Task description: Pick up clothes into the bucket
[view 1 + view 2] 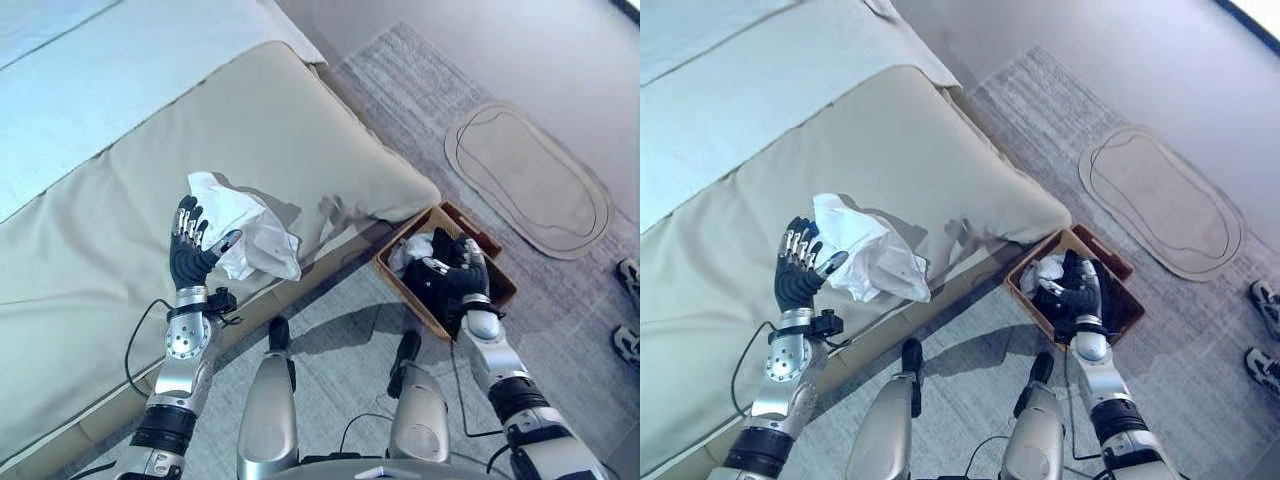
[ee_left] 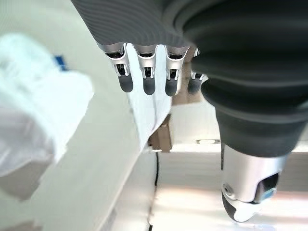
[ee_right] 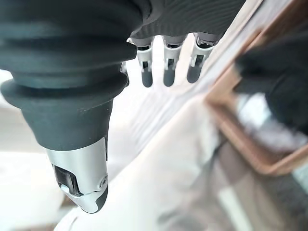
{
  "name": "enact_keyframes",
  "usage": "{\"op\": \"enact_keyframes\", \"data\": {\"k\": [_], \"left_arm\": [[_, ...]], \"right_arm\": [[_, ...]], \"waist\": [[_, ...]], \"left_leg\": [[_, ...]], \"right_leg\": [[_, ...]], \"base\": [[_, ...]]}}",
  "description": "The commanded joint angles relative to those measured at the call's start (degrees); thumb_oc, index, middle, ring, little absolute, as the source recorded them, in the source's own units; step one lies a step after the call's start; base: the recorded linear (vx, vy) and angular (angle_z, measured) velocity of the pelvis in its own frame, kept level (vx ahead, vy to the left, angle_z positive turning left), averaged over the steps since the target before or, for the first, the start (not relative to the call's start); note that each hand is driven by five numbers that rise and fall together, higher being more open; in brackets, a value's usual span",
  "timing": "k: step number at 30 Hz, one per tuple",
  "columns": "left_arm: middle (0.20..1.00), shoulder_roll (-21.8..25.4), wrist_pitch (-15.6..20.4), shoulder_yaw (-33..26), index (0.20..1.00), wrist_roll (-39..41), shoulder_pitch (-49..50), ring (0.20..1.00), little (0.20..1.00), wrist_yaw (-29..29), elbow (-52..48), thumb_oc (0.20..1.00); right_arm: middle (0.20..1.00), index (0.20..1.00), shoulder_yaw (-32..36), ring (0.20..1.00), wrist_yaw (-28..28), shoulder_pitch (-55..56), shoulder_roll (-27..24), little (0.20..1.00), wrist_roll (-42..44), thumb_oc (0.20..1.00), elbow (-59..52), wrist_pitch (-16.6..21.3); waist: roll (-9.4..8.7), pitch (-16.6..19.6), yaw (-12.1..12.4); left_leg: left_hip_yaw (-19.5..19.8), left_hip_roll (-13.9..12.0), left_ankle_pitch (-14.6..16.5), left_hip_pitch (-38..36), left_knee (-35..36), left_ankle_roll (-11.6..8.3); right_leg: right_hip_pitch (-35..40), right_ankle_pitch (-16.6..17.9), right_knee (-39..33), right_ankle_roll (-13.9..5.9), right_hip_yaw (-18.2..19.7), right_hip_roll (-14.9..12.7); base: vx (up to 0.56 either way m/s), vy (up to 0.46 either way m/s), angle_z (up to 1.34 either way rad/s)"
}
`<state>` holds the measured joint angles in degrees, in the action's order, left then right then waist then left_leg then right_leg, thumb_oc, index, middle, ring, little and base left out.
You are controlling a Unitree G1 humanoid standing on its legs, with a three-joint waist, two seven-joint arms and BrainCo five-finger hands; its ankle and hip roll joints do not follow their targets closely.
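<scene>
The left hand (image 1: 190,250) is reaching up over the beige mattress (image 1: 120,230), fingers straight and spread apart, with the thumb clear of a crumpled white garment (image 1: 243,237). That garment is bunched into a loose heap near the mattress's front edge, folds sticking up, a corner hanging towards the floor. The hand is not pinching it; the left wrist view is showing the fingers (image 2: 147,79) extended, with the white cloth off to one side.

The right hand (image 1: 1080,292) is hovering over the brown wooden box (image 1: 1123,297) on the grey carpet (image 1: 1200,330) beside the bed, fingers relaxed and apart in the right wrist view, holding nothing. The box is holding dark clothing (image 1: 432,285) and a bit of white cloth (image 1: 1043,269). The eye views are also showing a beige mat (image 1: 530,180) further out.
</scene>
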<state>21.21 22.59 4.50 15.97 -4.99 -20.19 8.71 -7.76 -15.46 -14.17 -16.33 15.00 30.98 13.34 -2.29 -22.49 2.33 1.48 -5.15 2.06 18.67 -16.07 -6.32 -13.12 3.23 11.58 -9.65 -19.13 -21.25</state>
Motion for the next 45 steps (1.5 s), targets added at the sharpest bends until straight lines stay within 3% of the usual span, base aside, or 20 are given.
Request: {"op": "enact_keyframes", "data": {"k": [1, 4, 6, 7, 8, 12, 15, 17, 20, 29, 33, 36, 45], "left_arm": [[1.0, 2.0, 0.9, -2.9, 1.0, -7.1, 1.2, 1.0, 1.0, -1.2, -1.2, 1.0], [1.0, 2.9, -0.8, -3.1, 1.0, -11.9, 2.3, 1.0, 1.0, -1.8, -0.3, 1.0], [1.0, 3.3, -1.1, -3.0, 1.0, -12.9, 2.3, 1.0, 1.0, -1.8, 0.2, 1.0], [1.0, 4.9, -2.3, -3.4, 1.0, -16.3, 2.1, 1.0, 1.0, -2.0, 0.5, 1.0], [1.0, 5.3, -2.5, -3.4, 1.0, -17.3, 2.1, 1.0, 1.0, -2.0, 0.7, 1.0], [1.0, 7.5, -3.7, -3.0, 1.0, -22.5, -0.5, 1.0, 1.0, -2.4, 2.5, 1.0], [1.0, 8.5, -4.5, -1.7, 1.0, -25.8, -3.5, 1.0, 1.0, -3.0, 6.6, 1.0], [1.0, 8.6, -5.2, -0.7, 1.0, -27.2, -5.3, 1.0, 1.0, -3.6, 9.1, 1.0], [1.0, 9.0, -6.4, 1.1, 1.0, -29.9, -8.2, 1.0, 1.0, -5.4, 12.8, 1.0], [1.0, 14.7, -11.4, 5.9, 1.0, -36.3, -21.1, 1.0, 1.0, -11.0, 21.7, 1.0], [1.0, 17.7, -14.0, 7.0, 1.0, -39.1, -26.1, 1.0, 1.0, -13.6, 23.9, 1.0], [1.0, 19.5, -16.2, 7.6, 1.0, -41.2, -29.3, 1.0, 1.0, -16.1, 25.7, 1.0], [1.0, 23.3, -22.0, 8.7, 1.0, -44.0, -36.0, 1.0, 1.0, -18.5, 32.1, 1.0]], "right_arm": [[1.0, 1.0, 0.0, 1.0, 1.6, 1.3, -1.5, 1.0, 1.8, 1.0, -3.6, 3.2], [1.0, 1.0, 2.1, 1.0, 1.8, 4.1, -1.6, 1.0, 1.6, 1.0, -4.1, 3.1], [1.0, 1.0, 2.6, 1.0, 2.1, 5.0, -1.5, 1.0, 1.9, 1.0, -4.3, 3.1], [1.0, 1.0, 3.6, 1.0, 2.7, 6.9, -1.0, 1.0, 3.0, 1.0, -5.0, 3.5], [1.0, 1.0, 3.7, 1.0, 3.1, 7.6, -0.9, 1.0, 3.5, 1.0, -4.9, 3.6], [1.0, 1.0, 4.9, 1.0, 4.5, 8.9, -0.8, 1.0, 5.8, 1.0, -4.6, 4.3], [1.0, 1.0, 4.8, 1.0, 4.9, 9.8, -1.0, 1.0, 6.2, 1.0, -4.0, 4.6], [1.0, 1.0, 4.5, 1.0, 5.0, 10.6, -0.9, 1.0, 6.0, 1.0, -3.6, 4.7], [1.0, 1.0, 4.2, 1.0, 4.8, 10.8, -0.9, 1.0, 6.4, 1.0, -2.7, 5.1], [1.0, 1.0, 2.0, 1.0, 3.6, 8.0, -2.8, 1.0, 8.1, 1.0, -5.4, 6.5], [1.0, 1.0, 1.4, 1.0, 2.9, 6.9, -3.3, 1.0, 8.7, 1.0, -7.1, 7.2], [1.0, 1.0, 0.8, 1.0, 2.5, 6.7, -3.7, 1.0, 8.1, 1.0, -9.2, 7.7], [1.0, 1.0, 0.3, 1.0, 1.8, 6.2, -4.3, 1.0, 9.2, 1.0, -12.3, 8.7]], "waist": [[-1.34, 2.9, 0.4], [-1.09, 4.2, -0.2], [-0.98, 4.5, -0.8], [-0.37, 4.3, -2.0], [-0.31, 4.4, -2.2], [-1.18, 4.3, -4.0], [-2.71, 3.7, -6.1], [-3.5, 3.2, -6.9], [-4.85, 2.9, -7.3], [-6.13, -3.1, -9.4], [-6.63, -5.5, -10.2], [-6.89, -7.1, -10.3], [-7.1, -7.3, -12.2]], "left_leg": [[-2.0, 3.6, 0.4, -1.0, 1.6, 4.54], [-1.6, 6.6, 2.6, -3.4, 0.4, 6.8], [-1.2, 7.5, 2.3, -4.2, 0.8, 7.62], [-0.1, 8.3, 2.4, -6.0, 1.5, 8.64], [0.1, 8.5, 2.4, -6.7, 1.9, 8.81], [1.3, 8.8, 2.2, -7.8, 3.7, 8.43], [2.4, 9.1, 3.5, -7.6, 2.4, 7.75], [3.0, 9.2, 4.1, -7.4, 1.3, 7.62], [2.5, 8.2, 4.6, -4.9, -0.8, 6.82], [2.9, 5.3, 4.0, 5.0, -6.5, 4.48], [2.6, 4.8, 4.2, 9.3, -9.1, 4.33], [2.2, 4.5, 6.1, 13.6, -14.0, 4.48], [1.5, 4.5, 8.1, 25.0, -21.2, 4.95]], "right_leg": [[3.3, 1.1, 1.5, -2.65, -0.5, -2.2], [4.1, 3.6, 7.1, -3.14, 2.4, -4.0], [3.5, 4.8, 10.1, -2.77, 4.1, -4.1], [1.1, 5.3, 16.9, -1.74, 9.0, -1.9], [0.1, 4.3, 17.8, -1.17, 10.0, -0.9], [-3.5, 0.7, 10.7, 0.05, 11.2, 4.3], [-5.1, 1.7, 2.5, -0.86, 15.2, 7.0], [-6.0, 2.7, 1.0, -1.19, 17.4, 8.7], [-4.1, 2.8, -2.7, -0.99, 16.6, 9.1], [-11.6, 2.2, 0.6, 0.05, 14.9, 10.4], [-15.5, 2.1, 2.6, 0.28, 15.1, 10.5], [-19.1, 1.3, 5.4, 0.39, 15.6, 11.2], [-29.6, 1.1, 9.9, 0.56, 17.0, 11.6]], "base": [[0.16, 0.158, 0.11], [0.17, 0.195, 0.14], [0.12, 0.173, 0.22], [0.1, 0.16, 0.26], [0.12, 0.165, 0.41], [0.07, -0.022, 0.27], [0.09, -0.111, 0.25], [0.07, -0.114, 0.19], [-0.01, -0.133, 0.08], [-0.08, -0.087, -0.01], [-0.08, -0.013, 0.01], [-0.07, 0.01, 0.01], [-0.04, 0.028, -0.05]]}}
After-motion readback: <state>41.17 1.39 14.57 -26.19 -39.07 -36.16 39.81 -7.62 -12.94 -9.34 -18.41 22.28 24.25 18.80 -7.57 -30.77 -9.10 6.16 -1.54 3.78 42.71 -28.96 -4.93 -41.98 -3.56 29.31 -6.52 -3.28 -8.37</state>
